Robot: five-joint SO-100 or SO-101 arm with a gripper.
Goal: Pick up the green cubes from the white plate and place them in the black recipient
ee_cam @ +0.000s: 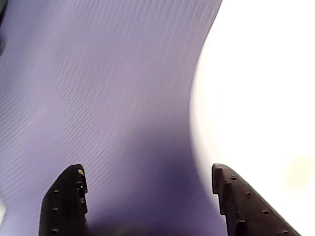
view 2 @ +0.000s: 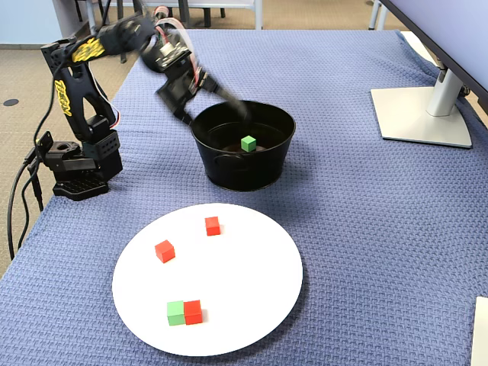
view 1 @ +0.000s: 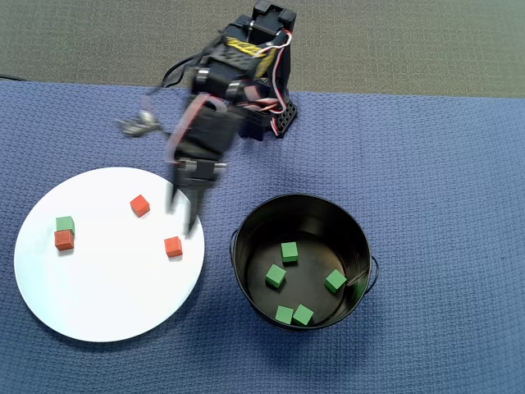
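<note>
One green cube [view 1: 65, 223] [view 2: 176, 313] lies on the white plate [view 1: 107, 304] [view 2: 244, 305], touching a red cube [view 1: 64, 240]. Several more green cubes [view 1: 276, 276] rest on the floor of the black recipient [view 1: 361, 238] [view 2: 244, 171]; the fixed view shows only one of them [view 2: 248, 142]. My gripper [view 1: 181, 222] [ee_cam: 147, 169] is open and empty. It hangs above the plate's right edge, between plate and recipient. In the wrist view its fingers are wide apart over the blue cloth, with the plate [ee_cam: 256, 98] to the right.
Two more red cubes [view 1: 139, 205] [view 1: 172, 246] lie on the plate near the gripper. The arm's base [view 1: 275, 115] [view 2: 76, 168] stands at the cloth's edge. A monitor stand [view 2: 415, 114] sits at the far right in the fixed view.
</note>
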